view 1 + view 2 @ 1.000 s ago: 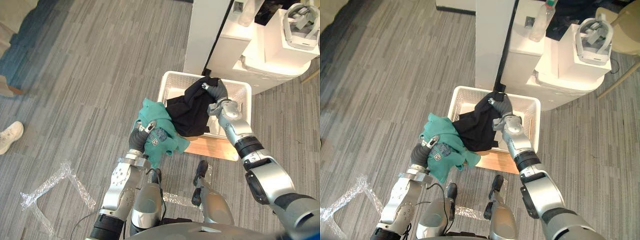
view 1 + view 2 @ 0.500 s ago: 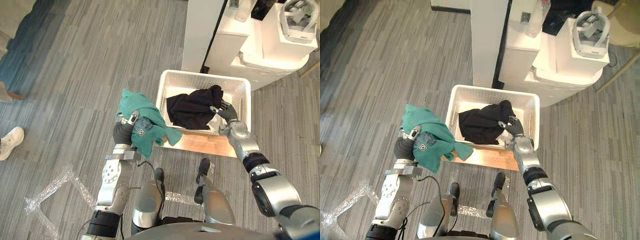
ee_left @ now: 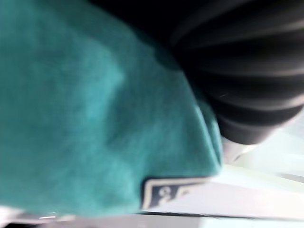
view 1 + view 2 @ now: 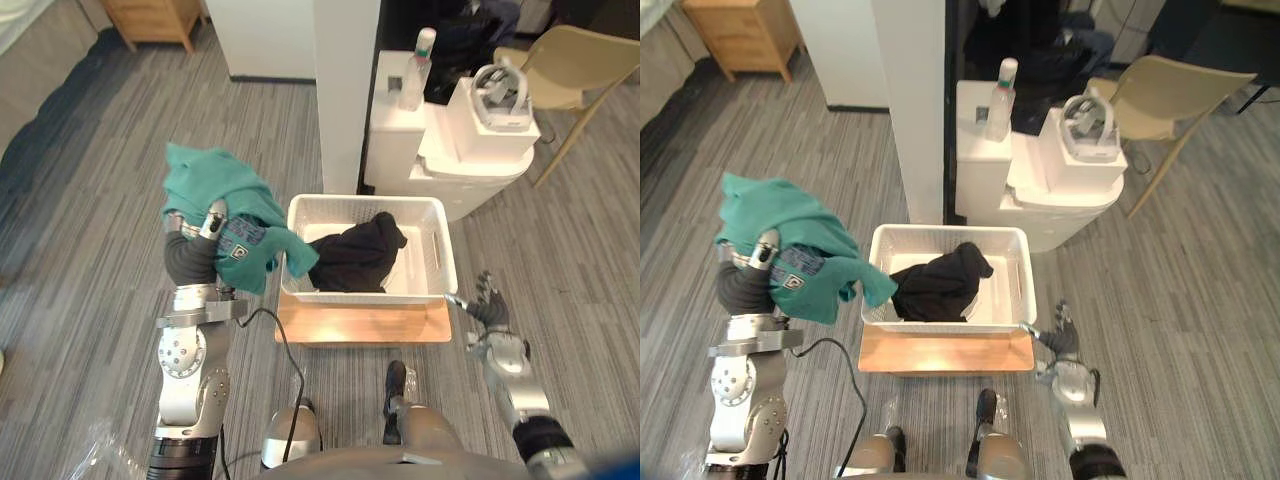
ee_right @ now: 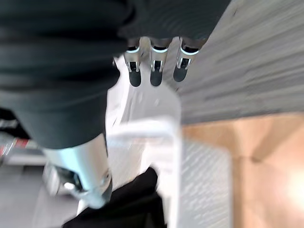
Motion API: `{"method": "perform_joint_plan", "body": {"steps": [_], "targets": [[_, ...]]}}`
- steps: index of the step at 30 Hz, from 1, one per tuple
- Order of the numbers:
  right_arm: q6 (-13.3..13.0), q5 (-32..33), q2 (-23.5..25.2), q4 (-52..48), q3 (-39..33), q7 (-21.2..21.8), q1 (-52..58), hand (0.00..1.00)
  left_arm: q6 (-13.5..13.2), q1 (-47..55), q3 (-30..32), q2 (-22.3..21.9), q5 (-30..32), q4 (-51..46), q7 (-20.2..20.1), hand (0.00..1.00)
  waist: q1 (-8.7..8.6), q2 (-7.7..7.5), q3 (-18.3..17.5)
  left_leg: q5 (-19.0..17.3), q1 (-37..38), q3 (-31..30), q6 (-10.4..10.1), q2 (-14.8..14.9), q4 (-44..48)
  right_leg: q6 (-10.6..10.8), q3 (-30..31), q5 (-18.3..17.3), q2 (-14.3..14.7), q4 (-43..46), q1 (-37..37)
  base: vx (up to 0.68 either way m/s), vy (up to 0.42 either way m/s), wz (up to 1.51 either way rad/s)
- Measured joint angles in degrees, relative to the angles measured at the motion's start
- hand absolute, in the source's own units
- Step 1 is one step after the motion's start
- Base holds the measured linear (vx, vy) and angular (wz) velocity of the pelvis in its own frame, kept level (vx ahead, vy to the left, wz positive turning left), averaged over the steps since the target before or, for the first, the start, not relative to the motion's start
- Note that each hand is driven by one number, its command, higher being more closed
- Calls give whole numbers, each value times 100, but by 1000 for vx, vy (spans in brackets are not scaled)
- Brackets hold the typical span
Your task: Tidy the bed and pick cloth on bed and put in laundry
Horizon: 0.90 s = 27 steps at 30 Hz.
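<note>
Right hand [image 4: 488, 310] has let go of the black cloth [image 4: 355, 255] and pulled back past the laundry basket's [image 4: 441, 262] near right corner, fingers released and spread. That piece is done, lying alone in the basket on a wooden board [image 4: 360, 326]. Left hand [image 4: 195, 258] has risen, fingers grasping the teal cloth [image 4: 215, 192] just beside the basket's left edge; probably goes in next.
</note>
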Motion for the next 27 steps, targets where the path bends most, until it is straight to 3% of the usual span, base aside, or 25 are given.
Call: {"method": "perform_joint_plan", "body": {"steps": [4, 8, 12, 16, 19, 21, 23, 27], "targets": [[144, -122, 189, -135, -23, -112, 656, 0, -30, -503, 447, 192, 213, -56, 232, 100, -151, -1, -223, 1, 200, 168, 7, -24, -87, 27, 193, -24, -3, -4, 87, -20, 9, -20], [143, -226, 199, -227, -176, -56, 1217, 0, 211, -1066, 470, 683, 474, 152, 452, 100, -349, -13, -433, -15, 318, 412, -4, -29, -109, 32, 449, -21, 24, -20, 66, -53, -6, -29], [124, -287, 186, -203, -241, 145, 1555, 0, 608, -1612, 357, 1002, 834, 1228, 533, 100, -620, -4, -538, -41, 420, 574, -85, -4, -147, 14, 590, -18, 80, -41, 61, -39, -13, -23], [111, -282, 185, -70, -236, 322, 1699, 0, 958, -2095, -185, 1291, 1335, 2582, 734, 100, -766, -66, -520, -34, 366, 800, -100, -8, -145, -3, 835, 19, 125, -42, -128, -54, -14, -33], [26, -150, 183, 84, -239, 355, 1655, 0, 1033, -2588, -582, 1443, 1570, 3463, 833, 100, -845, -189, -382, -31, 149, 917, -107, -6, -76, -12, 944, 50, 144, -38, -379, -39, -22, -25], [-113, 100, 176, 97, -240, 369, 1396, 0, 1066, -3268, -888, 1575, 1627, 4083, 904, 100, -926, -350, -46, -65, -327, 930, -91, -1, 214, -24, 998, 182, 111, -10, -749, -41, -29, -8], [-215, 273, 154, 139, -249, 365, 1126, 0, 1100, -3601, -1078, 1677, 1762, 4405, 933, 100, -949, -399, 198, -80, -559, 979, -54, 0, 397, -38, 1089, 310, 110, -7, -987, -58, -34, -22], [-410, 573, 102, 171, -246, 346, 621, 0, 1126, -3875, -1516, 1655, 1784, 4709, 943, 100, -1099, -274, 686, -213, -734, 1087, -53, 61, 643, 0, 1201, 439, 149, -4, -1133, -4, 15, -20]]}}
